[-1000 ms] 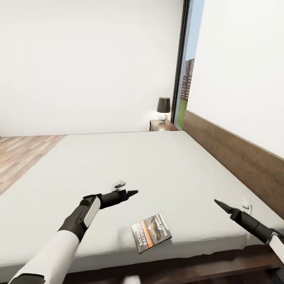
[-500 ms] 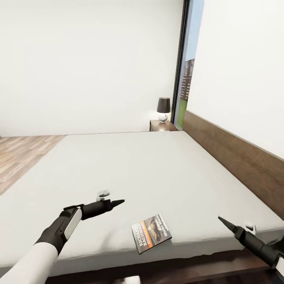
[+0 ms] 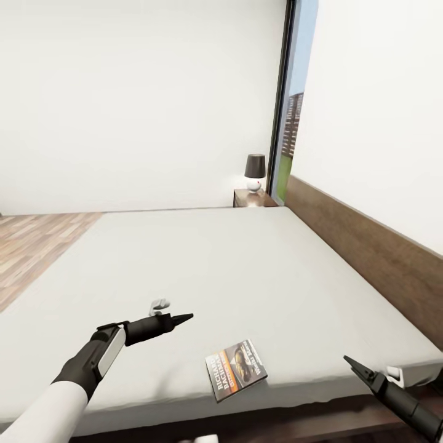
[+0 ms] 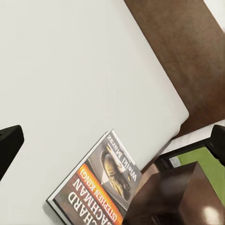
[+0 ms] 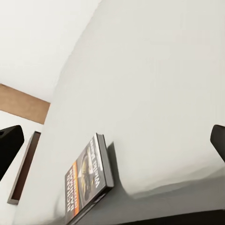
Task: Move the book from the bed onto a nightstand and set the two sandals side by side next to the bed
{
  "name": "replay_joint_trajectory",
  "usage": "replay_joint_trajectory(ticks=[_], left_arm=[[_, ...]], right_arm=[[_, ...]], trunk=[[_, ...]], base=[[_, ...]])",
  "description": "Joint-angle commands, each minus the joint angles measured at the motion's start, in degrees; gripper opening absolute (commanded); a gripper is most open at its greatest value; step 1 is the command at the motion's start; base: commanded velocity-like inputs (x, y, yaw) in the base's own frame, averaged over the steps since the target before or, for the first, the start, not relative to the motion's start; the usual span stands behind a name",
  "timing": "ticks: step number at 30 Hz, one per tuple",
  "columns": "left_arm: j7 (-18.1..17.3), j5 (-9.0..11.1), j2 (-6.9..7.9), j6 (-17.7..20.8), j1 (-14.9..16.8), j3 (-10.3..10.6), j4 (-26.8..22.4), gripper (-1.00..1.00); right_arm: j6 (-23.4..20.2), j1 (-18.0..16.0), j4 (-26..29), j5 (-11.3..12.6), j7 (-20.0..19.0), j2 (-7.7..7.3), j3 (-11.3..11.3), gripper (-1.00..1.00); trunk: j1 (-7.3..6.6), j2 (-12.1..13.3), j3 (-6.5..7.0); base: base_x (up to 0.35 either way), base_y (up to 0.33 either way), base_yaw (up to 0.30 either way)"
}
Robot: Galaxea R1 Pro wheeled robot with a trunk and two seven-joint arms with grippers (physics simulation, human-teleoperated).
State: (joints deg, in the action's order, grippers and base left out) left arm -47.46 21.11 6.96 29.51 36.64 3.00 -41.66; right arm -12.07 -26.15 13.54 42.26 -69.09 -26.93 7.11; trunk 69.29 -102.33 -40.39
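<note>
Book (image 3: 236,369) flat near the bed (image 3: 203,264) edge, lower centre. Left gripper (image 3: 182,319) drawn back toward lower left, right gripper (image 3: 352,363) dropped lower right; both jaws spread wide, empty. Likely repositioning before any grasp.

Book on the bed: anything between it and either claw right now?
Nothing visible. The book lies flat near the bed's front edge, with bare mattress between it and the left claw. The right claw hangs off the bed's corner, with only open mattress edge toward the book. Both wrist views look straight at the book, unblocked.
</note>
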Motion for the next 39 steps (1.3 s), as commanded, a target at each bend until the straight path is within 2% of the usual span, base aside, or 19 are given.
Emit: replay_joint_trajectory(ticks=[1,3,20,23,26,31,35,39], left_arm=[[0.1,0.5,0.03,0.4,0.0,0.2,0.0,1.00],[0.1,0.5,0.01,0.5,0.0,0.2,0.0,1.00],[0.2,0.8,-0.02,0.7,0.0,0.2,0.1,1.00],[0.2,0.8,-0.02,0.7,0.0,0.2,0.1,1.00],[0.2,0.8,-0.02,0.6,0.0,0.2,0.1,1.00],[0.2,0.8,-0.02,0.6,0.0,0.2,0.1,1.00],[0.2,0.8,-0.02,0.6,0.0,0.2,0.1,1.00],[0.2,0.8,-0.02,0.6,0.0,0.2,0.1,1.00]], right_arm=[[-0.6,0.0,-0.2,0.3,-0.3,0.01,0.0,1.00],[-0.6,0.0,-0.4,0.3,-0.4,0.02,0.0,1.00],[-1.4,0.0,-0.6,0.3,-0.5,0.29,-0.5,1.00],[-1.5,0.0,-0.6,0.2,-0.5,0.79,-0.7,1.00],[-1.5,0.0,-0.6,-0.9,-0.5,1.98,-0.9,1.00],[-1.5,0.0,-0.6,-5.7,-1.2,3.21,-1.3,1.00],[-1.5,0.0,-0.6,-6.5,-3.8,3.34,-1.3,1.00],[-1.5,0.0,-0.6,-6.7,-4.6,3.37,-1.3,1.00]], trunk=[[-0.23,0.4,0.13],[-0.67,1.2,0.49],[-0.67,1.2,0.49],[-0.67,1.2,0.49],[-0.67,1.2,0.49],[-0.67,1.2,0.49],[-0.67,1.2,0.49],[-0.67,1.2,0.49]], base=[[0.000,0.000,0.000],[0.000,0.000,0.000],[0.000,0.000,0.000],[0.000,0.000,0.000],[0.000,0.000,0.000],[0.000,0.000,0.000],[0.000,0.000,0.000],[0.000,0.000,0.000]])
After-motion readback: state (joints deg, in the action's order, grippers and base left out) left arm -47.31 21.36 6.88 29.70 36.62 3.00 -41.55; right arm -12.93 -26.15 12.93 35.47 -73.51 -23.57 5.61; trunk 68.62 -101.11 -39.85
